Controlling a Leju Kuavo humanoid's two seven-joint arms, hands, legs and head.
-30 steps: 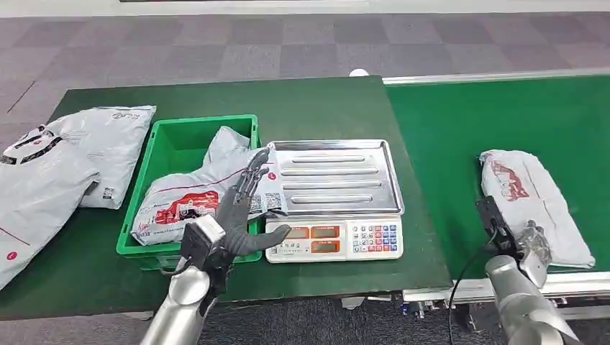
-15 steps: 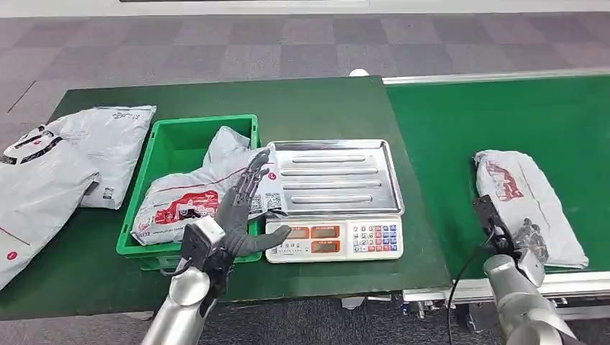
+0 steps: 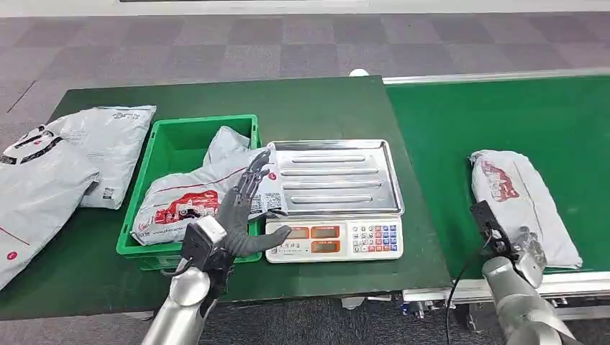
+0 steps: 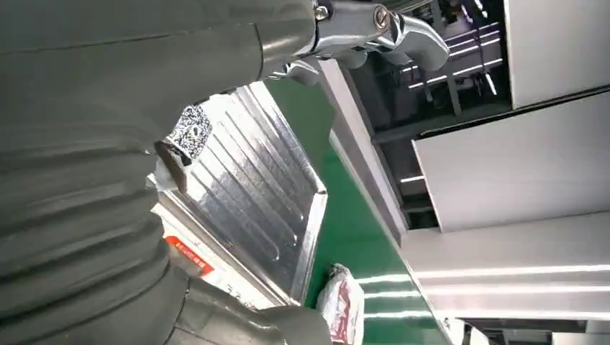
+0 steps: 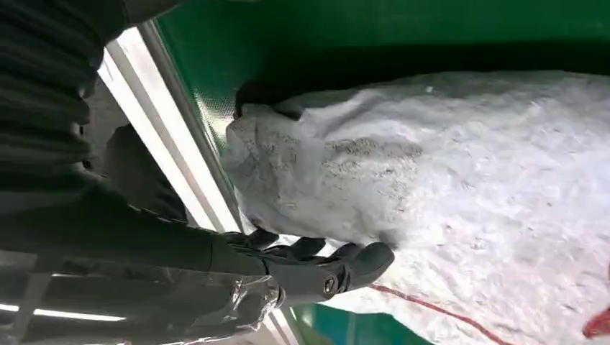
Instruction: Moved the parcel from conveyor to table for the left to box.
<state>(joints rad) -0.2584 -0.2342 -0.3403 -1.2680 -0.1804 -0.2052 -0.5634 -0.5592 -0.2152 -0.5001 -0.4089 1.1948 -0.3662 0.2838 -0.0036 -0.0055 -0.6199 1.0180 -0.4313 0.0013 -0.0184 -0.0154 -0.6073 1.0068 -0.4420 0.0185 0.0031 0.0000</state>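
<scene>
No wording can be read. Red print on the grey parcel (image 3: pixel 519 203), right of the scale (image 3: pixel 335 239), is too blurred; the scale's keypad likewise.

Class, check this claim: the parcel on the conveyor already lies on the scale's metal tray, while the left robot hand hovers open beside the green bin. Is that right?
Not quite. The head view shows the scale's metal tray bare; the parcel lies on the conveyor, by the right robot hand. The left robot hand does hover open beside the green bin.
</scene>
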